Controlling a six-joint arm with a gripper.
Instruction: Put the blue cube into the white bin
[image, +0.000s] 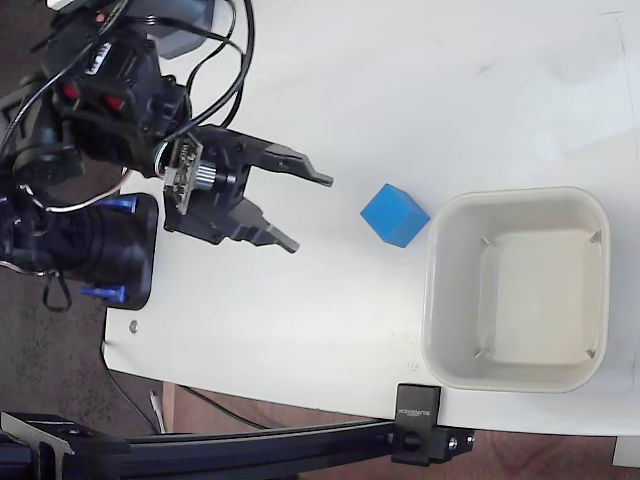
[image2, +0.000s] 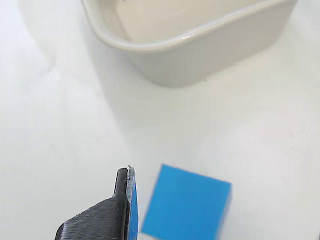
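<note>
Task barely begun — nothing grasped, nothing placed. The small matte bright-blue cube (image: 395, 214) sits on the white desk (image: 400, 90), just beside the left wall of the off-white squarish plastic bin with rounded corners (image: 436, 300) in the fixed view; I cannot tell whether it touches the rim. The bin looks empty inside.

The black two-finger end effector (image: 312, 212) is spread open, holding nothing, fingertips pointing toward the cube with a clear gap of desk between them in the fixed view. In the wrist view only one ribbed black fingertip (image2: 122, 200) shows at the lower edge, just left of the cube (image2: 187, 205), with the bin (image2: 165, 47) beyond it — so the approach seems roughly lined up.

Left to do, by my reading: close the gap, straddle the cube, clamp, lift over the thick rim, release inside. The cube sits rotated relative to the fingers, so the grasp may need a wrist adjustment.
</note>
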